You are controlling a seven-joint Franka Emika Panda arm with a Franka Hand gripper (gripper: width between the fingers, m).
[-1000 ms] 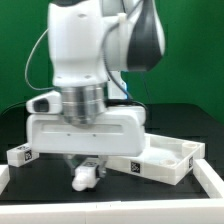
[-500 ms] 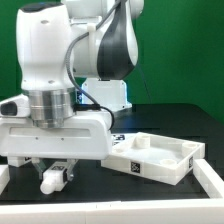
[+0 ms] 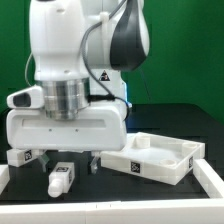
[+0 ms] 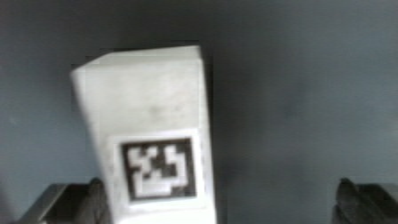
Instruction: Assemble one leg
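Claw [image 3: 72,163]: hanging wide open, gripping nothing, just above the leg [image 3: 60,180].
Leg: lying on its side on the black table [image 3: 125,192], between the spread fingers [image 4: 368,202], tag facing up.
Rimmed white panel [image 3: 160,156]: resting toward the exterior view's right.

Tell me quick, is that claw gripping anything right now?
Gripper: open, holding nothing. The leg lies loose just below it, and in the wrist view there is a clear gap on one side.
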